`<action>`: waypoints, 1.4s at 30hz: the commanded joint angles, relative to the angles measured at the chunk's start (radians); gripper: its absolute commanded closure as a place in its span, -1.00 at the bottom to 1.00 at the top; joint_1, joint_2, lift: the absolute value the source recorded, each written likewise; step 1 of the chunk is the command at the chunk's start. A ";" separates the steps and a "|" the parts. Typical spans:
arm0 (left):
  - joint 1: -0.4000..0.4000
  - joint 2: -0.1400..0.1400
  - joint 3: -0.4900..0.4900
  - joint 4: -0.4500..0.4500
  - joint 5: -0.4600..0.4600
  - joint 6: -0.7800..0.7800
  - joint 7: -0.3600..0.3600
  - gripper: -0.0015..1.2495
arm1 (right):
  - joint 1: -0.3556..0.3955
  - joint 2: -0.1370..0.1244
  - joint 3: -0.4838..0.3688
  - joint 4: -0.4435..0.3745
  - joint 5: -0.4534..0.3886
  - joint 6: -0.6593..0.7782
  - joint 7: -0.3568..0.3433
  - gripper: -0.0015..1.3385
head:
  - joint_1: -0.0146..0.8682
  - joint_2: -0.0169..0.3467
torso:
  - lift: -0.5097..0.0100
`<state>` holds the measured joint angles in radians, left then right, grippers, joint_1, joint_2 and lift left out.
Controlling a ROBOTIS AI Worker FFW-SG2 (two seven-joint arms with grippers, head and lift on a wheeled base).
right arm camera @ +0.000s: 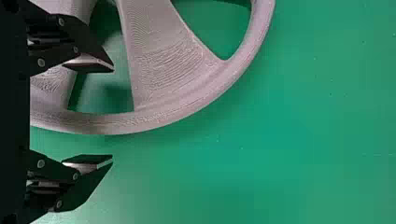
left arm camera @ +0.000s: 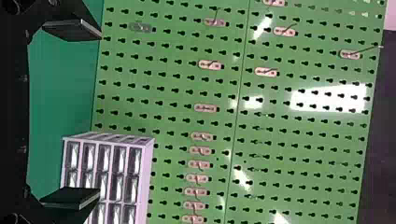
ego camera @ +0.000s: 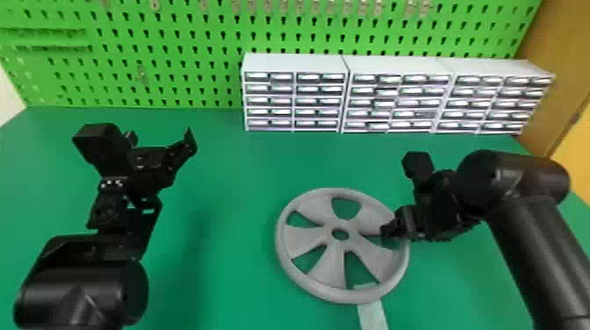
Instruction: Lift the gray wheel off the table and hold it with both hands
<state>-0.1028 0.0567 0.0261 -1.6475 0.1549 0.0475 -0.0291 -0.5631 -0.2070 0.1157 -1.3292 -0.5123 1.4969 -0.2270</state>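
Green bench (ego camera: pixel 228 175) carries the gray wheel (ego camera: pixel 305 240), lying flat. Well apart to its left, the left tool (left arm camera: pixel 99 113) hangs spread; the right tool (right arm camera: pixel 112 114), far nearer, also spread, has the rim (right arm camera: pixel 163 114) between its fingers.

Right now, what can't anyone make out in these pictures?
- Right wrist view: much of the gray wheel, cut off by the edge, partly covered by the right gripper.
- Head view: parts of the pale strip, behind the wheel's rim and past the bottom edge.
- Head view: what the drawers hold, too small.
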 commanded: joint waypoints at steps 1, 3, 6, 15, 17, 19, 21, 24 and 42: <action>0.000 0.000 0.000 0.000 0.000 0.000 0.000 -0.82 | -0.003 0.000 0.002 0.002 0.003 0.003 0.000 -0.01 | 0.64 -0.82 | 0.59; 0.000 0.000 0.000 0.000 0.000 0.000 0.000 -0.82 | -0.003 0.000 0.006 0.002 0.005 0.003 0.000 0.06 | 0.64 -0.82 | 0.59; 0.000 0.000 0.000 0.000 0.000 0.000 0.000 -0.82 | -0.006 0.000 0.010 0.002 0.009 0.006 0.000 0.16 | 0.64 -0.82 | 0.59; -0.001 0.000 0.000 0.000 0.000 -0.002 0.000 -0.82 | -0.011 0.000 0.024 0.002 0.026 0.014 0.000 0.50 | 0.64 -0.82 | 0.59; -0.001 0.000 0.000 -0.002 0.000 -0.002 0.000 -0.82 | -0.012 0.001 0.025 0.002 0.031 0.020 0.000 0.51 | 0.64 -0.82 | 0.59; -0.001 0.000 0.000 0.000 0.000 0.000 0.000 -0.82 | -0.014 0.001 0.032 0.002 0.035 0.022 0.000 0.56 | 0.64 -0.82 | 0.59; -0.001 0.000 0.000 0.000 0.000 -0.002 0.000 -0.82 | -0.015 0.001 0.033 0.002 0.040 0.023 0.000 0.70 | 0.64 -0.82 | 0.59; -0.001 0.000 0.000 -0.002 0.000 -0.002 0.000 -0.82 | -0.015 0.001 0.033 0.002 0.040 0.023 0.000 0.71 | 0.64 -0.82 | 0.59; -0.003 0.000 0.003 -0.002 0.000 0.000 0.000 -0.82 | -0.021 0.001 0.042 0.001 0.046 0.011 0.000 0.71 | 0.64 -0.82 | 0.59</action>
<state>-0.1058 0.0567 0.0277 -1.6489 0.1536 0.0468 -0.0291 -0.5844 -0.2055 0.1565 -1.3269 -0.4663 1.5139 -0.2270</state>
